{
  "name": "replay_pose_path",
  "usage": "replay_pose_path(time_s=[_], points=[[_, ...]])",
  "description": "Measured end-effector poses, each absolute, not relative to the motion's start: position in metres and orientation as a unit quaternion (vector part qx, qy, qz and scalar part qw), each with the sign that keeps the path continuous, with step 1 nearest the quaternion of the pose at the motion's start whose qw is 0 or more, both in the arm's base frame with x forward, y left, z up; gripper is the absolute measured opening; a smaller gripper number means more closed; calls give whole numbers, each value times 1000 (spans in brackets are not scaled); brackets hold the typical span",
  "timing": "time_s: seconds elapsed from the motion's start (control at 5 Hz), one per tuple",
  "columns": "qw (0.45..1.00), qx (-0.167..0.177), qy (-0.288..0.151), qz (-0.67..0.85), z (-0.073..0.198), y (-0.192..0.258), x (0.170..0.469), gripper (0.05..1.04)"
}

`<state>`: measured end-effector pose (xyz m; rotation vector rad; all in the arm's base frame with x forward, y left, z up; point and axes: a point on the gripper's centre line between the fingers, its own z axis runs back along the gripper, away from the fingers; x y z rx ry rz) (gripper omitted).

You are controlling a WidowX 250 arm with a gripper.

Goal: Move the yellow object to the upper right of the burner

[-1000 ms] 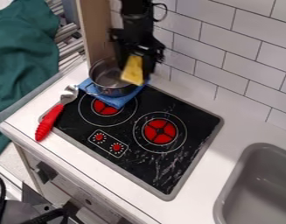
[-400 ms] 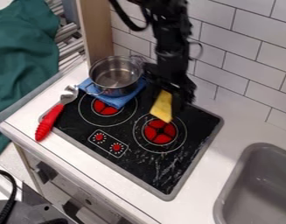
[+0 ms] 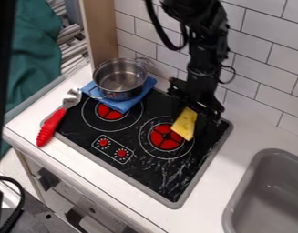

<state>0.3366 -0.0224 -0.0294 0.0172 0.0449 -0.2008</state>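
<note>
Yellow and wedge-shaped, the block [image 3: 183, 126] we see points its broad end down and slightly left, long axis steep, over the upper right of the right-hand round red burner [image 3: 163, 140]. Our black two-finger gripper [image 3: 189, 120] holds it. Farther left, we see a silvery round pot [image 3: 120, 81] on a folded blue cloth [image 3: 123, 105].

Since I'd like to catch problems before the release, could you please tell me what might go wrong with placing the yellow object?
The yellow object hangs at a slant from the gripper, so it could tip or slide when let go. Its lower end overlaps the right edge of the right-hand burner in this view, so a release here might leave it partly on the burner rather than to its upper right.
</note>
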Motion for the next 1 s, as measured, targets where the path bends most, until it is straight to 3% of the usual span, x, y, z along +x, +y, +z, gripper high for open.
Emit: replay_pose_path(time_s=[0.2, 0.4, 0.6, 0.8, 1.0], points=[[995, 5, 21, -99, -30, -28, 340, 698], [996, 6, 25, -89, -33, -29, 343, 780], [996, 16, 38, -85, -33, -28, 339, 1007], [996, 19, 37, -81, -30, -26, 336, 1009], [998, 24, 7, -58, 6, -11, 327, 1005]])
